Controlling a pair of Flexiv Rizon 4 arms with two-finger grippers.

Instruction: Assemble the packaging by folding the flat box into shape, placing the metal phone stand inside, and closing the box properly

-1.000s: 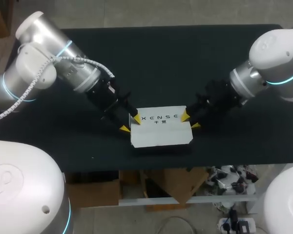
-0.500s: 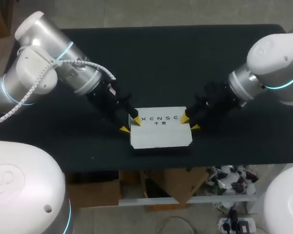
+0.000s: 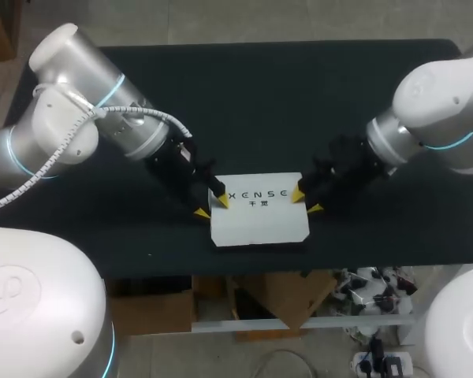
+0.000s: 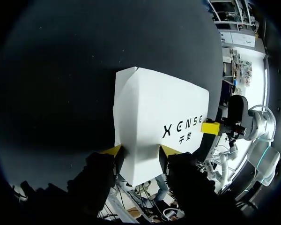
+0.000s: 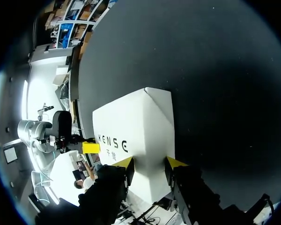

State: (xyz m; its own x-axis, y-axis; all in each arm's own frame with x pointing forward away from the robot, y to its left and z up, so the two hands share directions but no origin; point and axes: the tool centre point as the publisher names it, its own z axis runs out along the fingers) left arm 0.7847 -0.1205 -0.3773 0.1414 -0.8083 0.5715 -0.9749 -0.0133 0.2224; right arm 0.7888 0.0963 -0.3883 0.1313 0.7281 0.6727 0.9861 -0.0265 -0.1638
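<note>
Left gripper [image 3: 210, 206] and right gripper [image 3: 307, 201] each pinch opposite ends of white box [image 3: 260, 220], near front edge of table [image 3: 260, 102]. Stand unseen, perhaps inside. Risk: uneven squeeze buckles cardboard, pushes box overboard.

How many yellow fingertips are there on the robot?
4. Two on the left gripper at the white box's left end, two on the right gripper at its right end.

A white box [image 4: 159, 112] on a black counter [image 4: 61, 70], held at both ends.
The left pincer [image 4: 140, 152] grips the box's nearest end between both yellow tips; the right pincer [image 4: 210, 127] shows one yellow tip at the opposite end.
</note>
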